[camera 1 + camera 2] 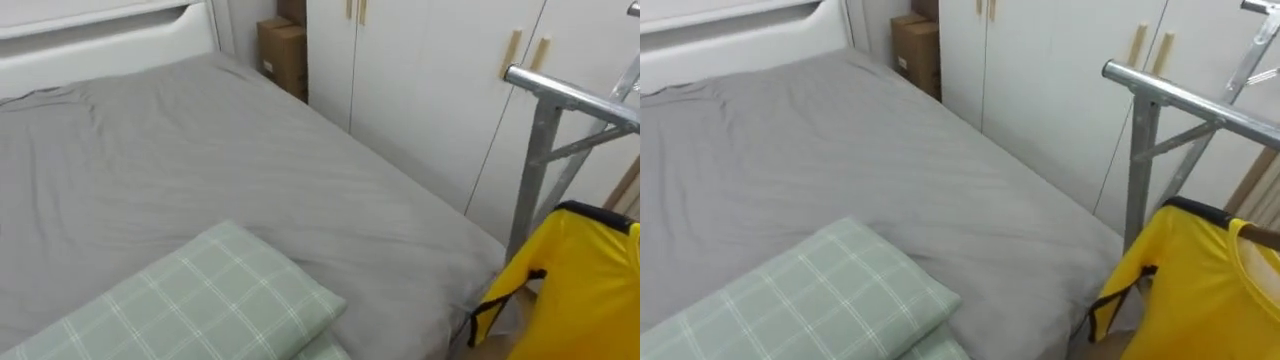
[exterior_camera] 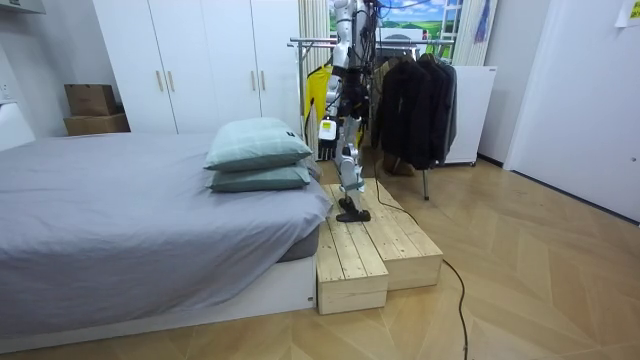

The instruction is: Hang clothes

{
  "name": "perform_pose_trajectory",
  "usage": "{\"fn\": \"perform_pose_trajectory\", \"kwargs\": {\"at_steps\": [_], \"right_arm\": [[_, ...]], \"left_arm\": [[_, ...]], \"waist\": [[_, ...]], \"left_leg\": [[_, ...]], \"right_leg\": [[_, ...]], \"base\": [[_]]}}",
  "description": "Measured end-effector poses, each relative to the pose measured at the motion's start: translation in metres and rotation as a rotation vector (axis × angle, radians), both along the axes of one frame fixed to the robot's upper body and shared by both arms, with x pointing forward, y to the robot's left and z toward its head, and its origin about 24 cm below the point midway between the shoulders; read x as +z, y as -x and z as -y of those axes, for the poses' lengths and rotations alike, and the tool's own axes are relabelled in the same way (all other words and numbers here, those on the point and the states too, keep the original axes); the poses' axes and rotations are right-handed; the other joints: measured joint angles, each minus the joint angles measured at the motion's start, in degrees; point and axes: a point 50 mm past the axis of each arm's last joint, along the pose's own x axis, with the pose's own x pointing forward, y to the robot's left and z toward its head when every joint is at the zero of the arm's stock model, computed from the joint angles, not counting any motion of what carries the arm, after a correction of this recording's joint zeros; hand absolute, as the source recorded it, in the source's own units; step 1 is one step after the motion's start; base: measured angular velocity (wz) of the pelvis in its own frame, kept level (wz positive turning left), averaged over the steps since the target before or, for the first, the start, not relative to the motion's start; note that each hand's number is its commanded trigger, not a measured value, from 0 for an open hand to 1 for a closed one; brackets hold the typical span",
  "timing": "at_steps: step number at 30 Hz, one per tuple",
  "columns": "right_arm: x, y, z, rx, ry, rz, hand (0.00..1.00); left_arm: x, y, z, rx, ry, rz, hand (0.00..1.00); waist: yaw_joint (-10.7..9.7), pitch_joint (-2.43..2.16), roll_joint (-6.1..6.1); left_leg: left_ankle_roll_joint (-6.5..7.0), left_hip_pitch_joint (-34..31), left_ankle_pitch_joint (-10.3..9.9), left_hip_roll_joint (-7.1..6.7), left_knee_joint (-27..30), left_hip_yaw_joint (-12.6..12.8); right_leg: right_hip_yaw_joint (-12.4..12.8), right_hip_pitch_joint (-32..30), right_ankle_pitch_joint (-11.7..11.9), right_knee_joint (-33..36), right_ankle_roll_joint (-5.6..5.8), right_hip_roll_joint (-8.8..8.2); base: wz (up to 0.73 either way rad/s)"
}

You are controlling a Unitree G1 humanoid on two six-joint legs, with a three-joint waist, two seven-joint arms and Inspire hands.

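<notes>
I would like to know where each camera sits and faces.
Left eye view: robot's head, looking down at grey bed, green checked pillow, yellow garment by metal rack.
Right eye view: beside it, same scene.
Room view: across the room, facing the whole robot on wooden platform between bed and rack.
All share bed, pillow, garment.

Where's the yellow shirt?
The yellow shirt is at the lower right of the eye views, just below the metal rack rail, past the grey bed corner.
</notes>
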Motion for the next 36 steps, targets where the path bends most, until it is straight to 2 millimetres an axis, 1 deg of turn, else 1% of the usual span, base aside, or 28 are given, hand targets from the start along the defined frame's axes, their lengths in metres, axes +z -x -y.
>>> {"fn": "perform_pose_trajectory", "kwargs": {"at_steps": [2, 3, 4, 5, 6, 7, 8, 9, 10, 11, 13, 14, 15, 16, 17, 18, 19, 20, 21, 22, 24, 26, 27, 28, 30, 35, 36], "right_arm": [[0.0, 0.001, 0.0, 0.008, 0.002, -0.006, 0.0], [-0.001, 0.004, 0.0, 0.021, 0.006, -0.025, 0.0], [-0.001, 0.008, 0.0, 0.032, 0.012, -0.043, 0.0], [-0.001, 0.012, 0.001, 0.038, 0.016, -0.059, 0.0], [-0.001, 0.018, 0.001, 0.057, 0.024, -0.079, 0.0], [-0.001, 0.024, 0.001, 0.07, 0.034, -0.104, 0.0], [-0.001, 0.027, 0.002, 0.079, 0.04, -0.116, 0.0], [-0.001, 0.031, 0.002, 0.095, 0.051, -0.14, 0.0], [-0.001, 0.034, 0.002, 0.097, 0.062, -0.156, 0.0], [-0.001, 0.036, 0.002, 0.092, 0.065, -0.162, 0.0], [-0.002, 0.043, -0.001, 0.087, 0.072, -0.186, 0.0], [-0.002, 0.043, -0.002, 0.086, 0.071, -0.187, 0.0], [-0.003, 0.042, -0.005, 0.075, 0.065, -0.187, 0.0], [-0.003, 0.04, -0.006, 0.066, 0.061, -0.182, 0.0], [-0.003, 0.039, -0.006, 0.066, 0.062, -0.18, 0.0], [-0.003, 0.036, -0.006, 0.072, 0.065, -0.18, 0.0], [-0.003, 0.036, -0.005, 0.085, 0.069, -0.18, 0.0], [-0.003, 0.035, -0.005, 0.093, 0.071, -0.18, 0.0], [-0.003, 0.029, -0.005, 0.105, 0.074, -0.167, 0.0], [-0.003, 0.027, -0.005, 0.106, 0.076, -0.165, 0.0], [-0.002, 0.023, -0.004, 0.107, 0.093, -0.157, 0.0], [-0.002, 0.017, -0.004, 0.111, 0.098, -0.142, 0.0], [-0.002, 0.014, -0.004, 0.113, 0.101, -0.131, 0.0], [-0.002, 0.012, -0.004, 0.113, 0.104, -0.121, 0.0], [-0.002, 0.008, -0.004, 0.106, 0.103, -0.11, 0.0], [-0.002, -0.003, -0.008, 0.043, 0.046, -0.059, 0.0], [-0.002, -0.004, -0.009, 0.034, 0.023, -0.047, 0.0]], "left_arm": [[0.0, 0.003, -0.001, 0.006, -0.003, -0.019, 0.0], [0.0, 0.002, -0.001, 0.006, -0.006, -0.024, 0.0], [0.0, 0.002, -0.001, 0.007, -0.005, -0.026, 0.0], [0.0, 0.002, -0.001, 0.007, -0.005, -0.026, 0.0], [0.001, 0.001, -0.002, 0.007, -0.007, -0.021, 0.0], [0.001, -0.002, -0.002, 0.006, -0.007, -0.014, 0.0], [0.001, -0.006, -0.002, 0.003, -0.007, -0.003, 0.0], [0.001, -0.008, -0.001, 0.002, -0.006, 0.004, 0.0], [0.001, -0.012, -0.001, -0.003, -0.006, 0.012, 0.0], [0.001, -0.015, -0.002, -0.006, -0.007, 0.019, 0.0], [0.0, -0.021, 0.0, -0.004, -0.004, 0.043, 0.0], [0.0, -0.022, 0.0, 0.002, -0.008, 0.048, 0.0], [0.001, -0.022, -0.001, 0.006, -0.014, 0.054, 0.0], [0.001, -0.022, -0.001, 0.006, -0.018, 0.057, 0.0], [0.0, -0.022, 0.0, 0.006, -0.019, 0.056, 0.0], [0.0, -0.02, 0.0, 0.007, -0.025, 0.051, 0.0], [0.0, -0.019, 0.0, 0.009, -0.033, 0.05, 0.0], [0.0, -0.018, -0.001, 0.01, -0.036, 0.048, 0.0], [0.001, -0.011, -0.001, 0.017, -0.042, 0.031, 0.0], [0.001, -0.009, -0.002, 0.017, -0.048, 0.026, 0.0], [0.0, -0.007, 0.0, 0.019, -0.048, 0.017, 0.0], [0.0, 0.0, 0.0, 0.023, -0.047, -0.001, 0.0], [0.0, 0.001, 0.0, 0.025, -0.048, -0.008, 0.0], [0.0, 0.003, 0.0, 0.028, -0.047, -0.012, 0.0], [0.0, 0.006, 0.001, 0.033, -0.045, -0.021, 0.0], [0.0, 0.017, 0.005, 0.047, -0.042, -0.064, 0.0], [-0.001, 0.016, 0.005, 0.04, -0.041, -0.068, 0.0]], "waist": [[-0.3, -0.05, 0.17], [-1.0, 0.14, -0.09], [-2.0, 0.37, -0.06], [-2.4, 0.37, -0.03], [-3.3, 0.41, 0.03], [-3.8, 0.48, 0.16], [-4.0, 0.49, 0.16], [-4.7, 0.51, 0.23], [-5.6, 0.54, 0.4], [-5.9, 0.6, 0.35], [-6.8, 0.77, 0.2], [-7.0, 0.83, 0.14], [-7.3, 0.65, 0.44], [-7.7, 0.76, 0.22], [-7.7, 0.82, 0.26], [-7.5, 0.63, 0.64], [-7.0, 0.62, 0.6], [-6.7, 0.58, 0.7], [-6.3, 0.6, 0.61], [-6.3, 0.53, 0.46], [-6.2, 0.54, 0.38], [-5.6, 0.54, 0.31], [-4.7, 0.58, 0.25], [-4.1, 0.58, 0.27], [-3.2, 0.58, 0.37], [-3.0, 0.64, 0.47], [-3.2, 0.74, 0.45]], "left_leg": [[0.42, 0.0, 0.2, -0.2, 0.0, -0.7], [0.87, 0.0, 0.4, -0.64, 0.0, -1.7], [1.23, 0.2, 0.6, -0.79, 0.0, -2.8], [1.3, 0.2, 0.7, -0.88, -0.1, -3.6], [1.63, 0.2, 0.7, -1.0, -0.2, -4.9], [1.97, 0.2, 0.7, -1.16, -0.3, -6.2], [2.17, 0.2, 0.7, -1.39, -0.5, -7.0], [2.57, 0.1, 0.8, -1.83, -1.1, -8.5], [2.98, -0.5, 1.0, -2.14, -1.2, -10.3], [3.17, -0.7, 1.1, -2.37, -1.2, -11.1], [3.63, -1.0, 1.4, -3.16, -1.2, -14.0], [3.73, -1.0, 1.4, -3.32, -1.2, -14.7], [3.92, -1.4, 1.5, -3.62, -1.2, -16.0], [4.1, -1.8, 1.8, -3.87, -1.2, -17.0], [4.13, -2.0, 1.8, -3.97, -1.2, -17.4], [4.2, -2.0, 1.9, -4.1, -1.2, -17.9], [4.21, -2.0, 1.9, -4.23, -1.2, -17.9], [4.21, -2.1, 1.9, -4.25, -1.2, -17.9], [4.22, -2.1, 1.9, -4.24, -1.2, -18.1], [4.22, -2.2, 1.9, -4.38, -1.0, -18.6], [4.23, -2.4, 1.9, -4.55, -0.6, -19.4], [4.21, -2.6, 1.9, -4.61, -0.4, -19.7], [4.09, -2.6, 1.9, -4.6, -0.4, -19.7], [4.06, -2.6, 2.0, -4.55, -0.1, -19.8], [4.01, -2.6, 2.0, -4.52, 0.1, -20.0], [4.0, -3.3, 2.0, -4.68, 0.7, -22.0], [4.01, -3.8, 2.0, -4.84, 0.6, -23.1]], "right_leg": [[1.3, 0.1, 0.5, 0.0, 0.33, -0.13], [2.6, 0.3, 0.6, 0.0, 0.57, -0.44], [3.8, 0.9, 1.0, 0.0, 1.25, -0.52], [4.9, 1.0, 1.2, 0.0, 1.51, -0.53], [7.1, 1.2, 1.4, 0.1, 1.95, -0.52], [9.0, 1.5, 1.7, 0.1, 2.41, -0.5], [9.8, 1.6, 1.8, 0.1, 2.63, -0.52], [10.8, 1.7, 1.8, 0.1, 3.2, -0.69], [12.9, 1.6, 2.0, 0.1, 3.63, -0.73], [14.6, 1.6, 2.0, 0.0, 3.69, -0.74], [21.4, 1.7, 1.9, 0.0, 4.68, -0.49], [22.6, 1.8, 1.9, -0.1, 4.85, -0.39], [23.9, 1.9, 1.9, -0.3, 5.07, -0.36], [24.8, 2.1, 2.1, -0.9, 5.37, -0.29], [25.7, 2.1, 2.2, -1.2, 5.49, 0.08], [27.5, 2.5, 2.3, -2.2, 5.78, 0.44], [29.2, 2.8, 2.4, -3.1, 5.86, 0.75], [29.7, 2.9, 2.5, -3.4, 6.03, 0.85], [30.4, 3.3, 2.7, -4.4, 6.45, 1.09], [31.0, 3.9, 2.8, -5.5, 6.64, 1.15], [30.9, 4.5, 2.9, -6.5, 6.73, 1.18], [31.7, 4.7, 2.9, -7.1, 6.77, 1.32], [32.3, 4.7, 2.9, -7.1, 6.77, 1.39], [32.3, 4.8, 2.9, -7.1, 6.77, 1.41], [32.4, 4.9, 2.9, -7.1, 6.77, 1.45], [32.4, 5.9, 2.9, -7.8, 6.77, 1.49], [32.4, 6.1, 2.9, -8.3, 6.77, 1.48]], "base": [[0.18], [0.44], [0.51], [0.63], [0.66], [0.65], [0.59], [0.64], [0.7], [0.77], [0.65], [0.52], [0.5], [0.47], [0.35], [0.15], [0.06], [0.0], [0.08], [0.15], [0.21], [0.07], [0.0], [0.0], [0.08], [0.23], [0.39]]}}
